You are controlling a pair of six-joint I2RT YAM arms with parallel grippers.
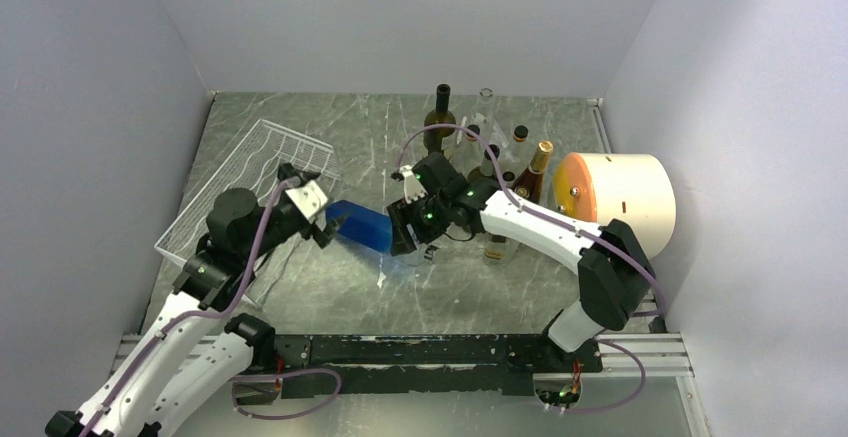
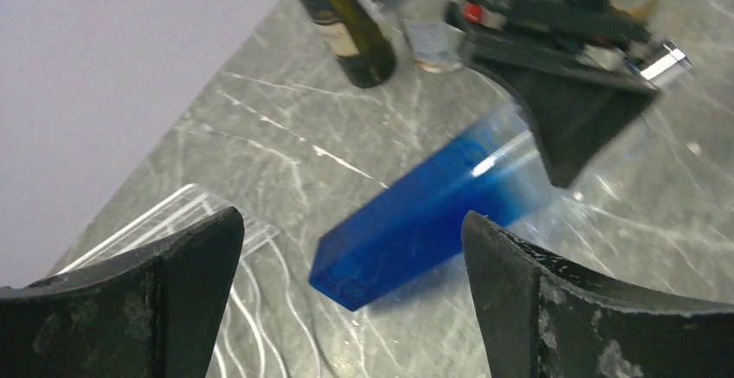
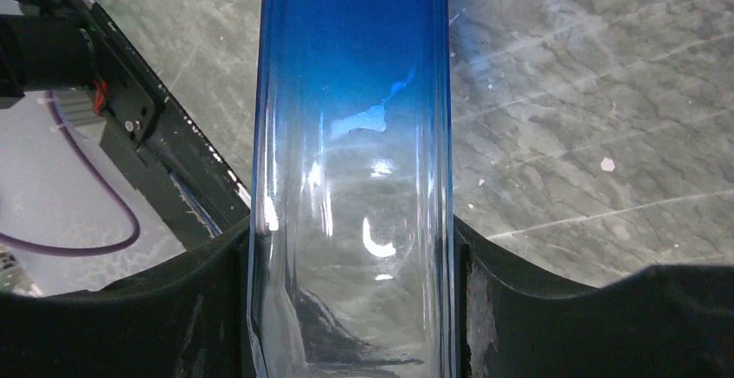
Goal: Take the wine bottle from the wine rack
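Note:
The wine bottle (image 1: 362, 225) is a square glass one, deep blue at its base and fading to clear. It lies tilted over the table, just right of the white wire wine rack (image 1: 240, 172) and apart from it. My right gripper (image 1: 405, 229) is shut on the clear part, and in the right wrist view the bottle (image 3: 355, 92) fills the gap of that gripper (image 3: 350, 231). My left gripper (image 1: 322, 219) stands open beside the blue end. In the left wrist view the bottle (image 2: 415, 222) lies beyond the left gripper (image 2: 352, 222), untouched, with rack wires (image 2: 186, 209) below left.
Several upright bottles (image 1: 500, 157) cluster at the back right, with a dark green one (image 1: 440, 112) foremost in the left wrist view (image 2: 346, 23). A cream cylinder with an orange face (image 1: 620, 197) lies at the right wall. Walls close in on three sides.

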